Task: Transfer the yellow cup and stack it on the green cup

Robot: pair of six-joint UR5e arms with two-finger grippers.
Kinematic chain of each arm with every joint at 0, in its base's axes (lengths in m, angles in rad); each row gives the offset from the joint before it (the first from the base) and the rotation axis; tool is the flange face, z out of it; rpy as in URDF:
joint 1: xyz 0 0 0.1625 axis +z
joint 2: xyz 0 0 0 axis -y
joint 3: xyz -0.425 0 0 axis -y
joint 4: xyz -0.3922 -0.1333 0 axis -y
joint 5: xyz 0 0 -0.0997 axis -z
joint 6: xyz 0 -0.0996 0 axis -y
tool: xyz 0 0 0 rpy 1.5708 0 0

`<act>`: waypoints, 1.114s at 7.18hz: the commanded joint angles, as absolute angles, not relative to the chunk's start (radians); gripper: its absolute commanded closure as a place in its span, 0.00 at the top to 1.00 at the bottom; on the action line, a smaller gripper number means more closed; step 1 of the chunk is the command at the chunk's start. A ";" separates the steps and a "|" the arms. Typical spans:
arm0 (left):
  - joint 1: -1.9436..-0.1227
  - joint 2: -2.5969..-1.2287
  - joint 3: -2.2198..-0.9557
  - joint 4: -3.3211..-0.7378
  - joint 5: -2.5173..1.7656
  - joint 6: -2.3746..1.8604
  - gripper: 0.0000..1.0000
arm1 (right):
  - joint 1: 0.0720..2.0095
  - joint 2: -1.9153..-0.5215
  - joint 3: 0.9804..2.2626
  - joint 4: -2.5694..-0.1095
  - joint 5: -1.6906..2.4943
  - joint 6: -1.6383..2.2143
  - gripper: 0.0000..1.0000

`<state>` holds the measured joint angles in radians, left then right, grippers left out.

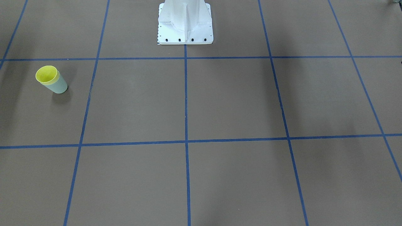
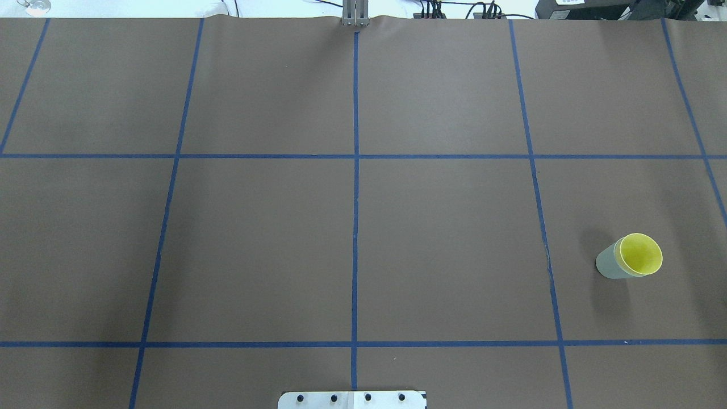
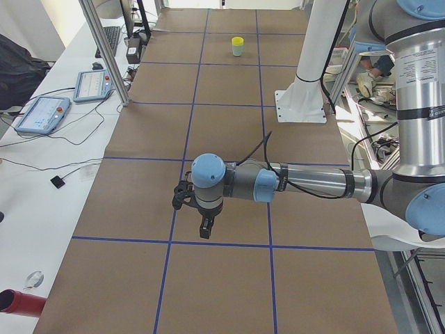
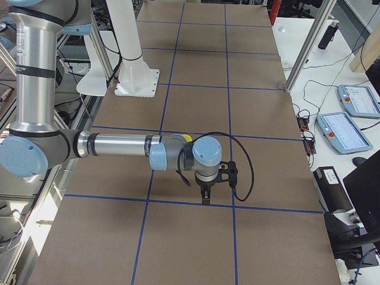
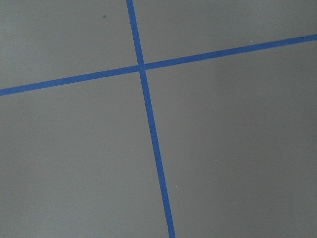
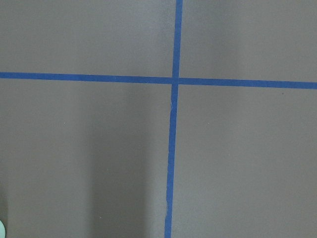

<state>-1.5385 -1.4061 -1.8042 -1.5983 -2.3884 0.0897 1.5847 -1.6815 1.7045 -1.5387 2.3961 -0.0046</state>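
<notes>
Overhead and front-facing views look steeply down from opposite sides, sharing the base plate (image 2: pixel 352 399), yellow and green cup (image 1: pixel 60 87). Side views look along the table (image 3: pixel 229 90) from its ends. Wrist cameras sit close above tape crossings (image 5: pixel 141 67) below the fingers (image 3: pixel 206 229).

The left arm (image 3: pixel 320 184) and right arm (image 4: pixel 119 145) are shiny silver tubes with round grey joints and light blue caps. The left gripper (image 3: pixel 206 235) and right gripper (image 4: pixel 205 200) are small and black. A black cable (image 4: pixel 250 159) loops by each. The white base (image 1: pixel 185 26) has four black screws (image 1: pixel 179 40).
</notes>
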 commanded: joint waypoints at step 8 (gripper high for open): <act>-1.537 -1.413 -1.786 -1.598 -2.384 0.090 1.00 | 1.585 -1.678 1.706 -1.529 2.396 -0.006 0.99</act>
